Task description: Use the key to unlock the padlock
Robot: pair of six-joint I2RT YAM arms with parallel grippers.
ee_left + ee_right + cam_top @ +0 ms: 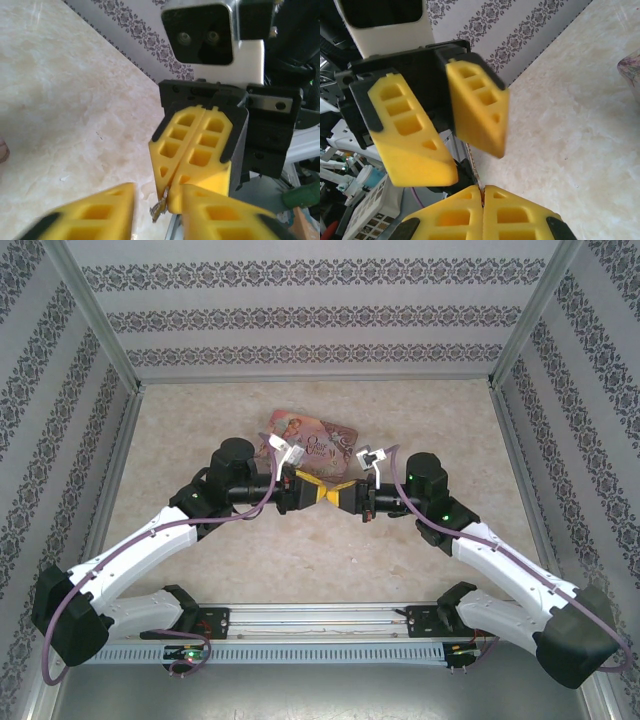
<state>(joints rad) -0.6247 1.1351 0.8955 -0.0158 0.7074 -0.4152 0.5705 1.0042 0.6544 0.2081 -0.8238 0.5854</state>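
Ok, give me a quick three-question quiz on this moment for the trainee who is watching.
1. True or false: the left gripper has its jaws open.
2. What pinches the small metal piece? A the left gripper, B the right gripper, C nothing.
3. Fill in: beyond the meeting fingertips lies a pink ____.
Key: 1 true; 2 B; 3 tin.

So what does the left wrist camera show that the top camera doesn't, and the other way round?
Left wrist: a small silvery metal piece, possibly the key, pinched in the right gripper's shut fingers. Top: the pink illustrated tin behind the grippers, and both whole arms. Both: the left gripper meeting the right, yellow fingers tip to tip, above the table.
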